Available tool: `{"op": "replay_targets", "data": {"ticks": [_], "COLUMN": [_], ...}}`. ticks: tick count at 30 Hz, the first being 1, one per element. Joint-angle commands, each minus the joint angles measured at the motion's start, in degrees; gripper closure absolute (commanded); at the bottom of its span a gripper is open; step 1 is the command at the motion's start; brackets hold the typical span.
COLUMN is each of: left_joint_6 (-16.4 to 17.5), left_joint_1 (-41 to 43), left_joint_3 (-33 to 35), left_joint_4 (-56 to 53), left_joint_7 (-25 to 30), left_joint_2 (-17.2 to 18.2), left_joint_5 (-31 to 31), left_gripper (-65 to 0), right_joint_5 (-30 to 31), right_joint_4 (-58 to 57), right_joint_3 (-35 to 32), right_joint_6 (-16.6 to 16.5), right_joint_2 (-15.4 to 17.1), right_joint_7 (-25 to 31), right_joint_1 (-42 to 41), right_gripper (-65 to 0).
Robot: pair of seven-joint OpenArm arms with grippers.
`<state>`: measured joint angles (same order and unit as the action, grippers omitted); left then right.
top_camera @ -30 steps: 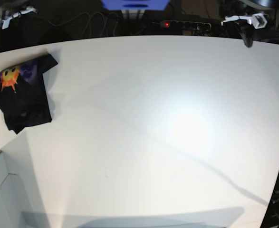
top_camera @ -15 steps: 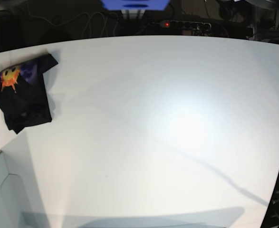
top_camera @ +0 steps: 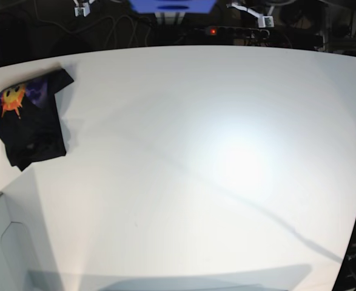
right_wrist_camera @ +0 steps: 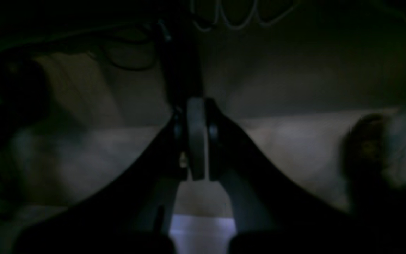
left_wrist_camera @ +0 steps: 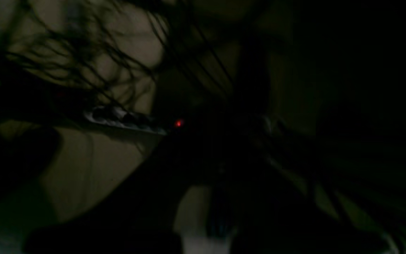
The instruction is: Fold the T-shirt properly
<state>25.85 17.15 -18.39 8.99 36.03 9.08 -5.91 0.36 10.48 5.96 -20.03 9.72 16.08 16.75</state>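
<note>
1. The right hand shows in its own dark wrist view with its two black fingers pressed together around a pale strip, closed on nothing.
2. In the base view this hand is a small white part at the 11 o'clock edge, beyond the far side of the desk.
3. The left hand is a white part at about 1 o'clock, also beyond the far edge; its wrist view is too dark and blurred, but it is closed.
4. The large black short-sleeved fabric T-shirt lies folded into a compact bundle at 9 o'clock on the wide white desk, near its left edge, well apart from both hands.
5. An orange-yellow sun print on purple faces up at the bundle's far left corner.
6. A black power strip with a red light lies behind the desk at 12 o'clock; the left wrist view shows the same red light.
</note>
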Motion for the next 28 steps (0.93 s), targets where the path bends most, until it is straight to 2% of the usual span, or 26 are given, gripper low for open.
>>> {"op": "replay_targets", "data": {"ticks": [1,4,7,9,12,14,21,28], "left_joint_6": [0.22,0.13,-0.31,-4.18,-13.67,-16.31,-16.75,-16.83], "left_joint_1": [-0.49,-3.56,-5.67,-6.64,-7.87,-7.96,-9.89,-10.25], "left_joint_3": [1.21,4.63,5.07,5.43,5.60,5.60,5.60,5.60], "left_joint_4": [0.02,0.02,0.02,0.02,-0.07,-0.07,-0.07,-0.07], "left_joint_7": [-2.05,-12.16,-17.35,-19.46,-22.27,-22.71,-23.15,-23.15], "left_joint_2": [0.37,0.28,-1.48,-2.44,-4.11,-4.82,-4.91,-4.82], "left_joint_5": [-0.02,0.42,0.51,0.07,-0.02,-0.02,-0.02,-0.02], "left_gripper": [0.0,0.0,0.0,0.0,-0.1,-0.1,-0.1,-0.1], "right_joint_5": [0.03,0.03,0.03,0.03,0.03,0.03,0.03,0.12], "right_joint_4": [-0.15,-0.15,-0.15,-0.15,-0.15,-0.15,-0.15,-0.15], "right_joint_3": [-0.90,-3.19,-3.27,-3.27,-3.36,-3.36,-3.45,-3.27], "right_joint_6": [1.35,3.11,3.72,4.16,4.87,4.87,4.87,4.95], "right_joint_2": [0.09,-0.26,-1.50,-1.85,-2.99,-3.08,-5.89,-7.03], "right_joint_7": [-0.30,-2.93,-3.81,-3.81,-3.72,-3.72,-3.72,-3.72], "right_joint_1": [-0.01,-2.12,-3.87,-4.40,-5.46,-5.63,-7.57,-7.21], "right_gripper": [0.0,0.0,0.0,0.0,0.0,0.0,0.0,0.0]}}
